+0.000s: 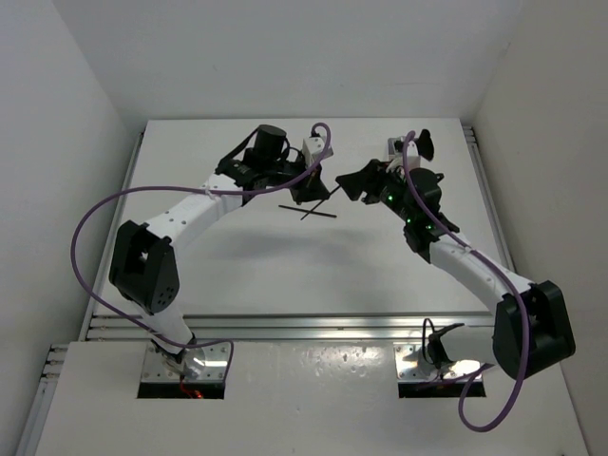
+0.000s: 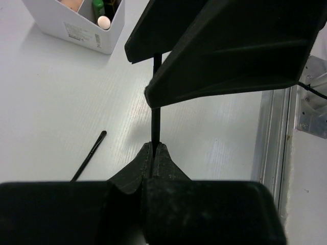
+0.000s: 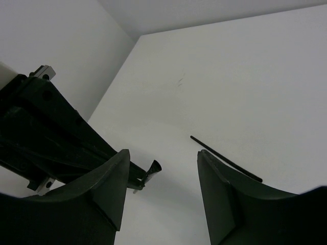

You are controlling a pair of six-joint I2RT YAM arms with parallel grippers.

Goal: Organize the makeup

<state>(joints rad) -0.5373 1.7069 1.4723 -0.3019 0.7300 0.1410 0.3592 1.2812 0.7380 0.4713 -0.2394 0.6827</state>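
My left gripper (image 2: 153, 145) is shut on a thin black brush (image 2: 155, 125), which rises from its tips and runs up behind the fingers (image 2: 230, 56) of the right gripper. From the right wrist view, the brush's small flared tip (image 3: 152, 168) sticks out of the left gripper (image 3: 51, 132) and sits between my right fingers, close to the left one. My right gripper (image 3: 163, 163) is open and touches nothing. In the top view the two grippers meet over the table's far middle, left (image 1: 312, 190) and right (image 1: 353, 185). A thin black pencil (image 3: 225, 158) lies flat on the table below them.
A translucent white box (image 2: 76, 30) stands near the far right, holding a green tube (image 2: 98, 7) and a peach sponge (image 2: 71, 4). The table's metal front rail (image 2: 273, 138) runs along the right in the left wrist view. White walls close in the table.
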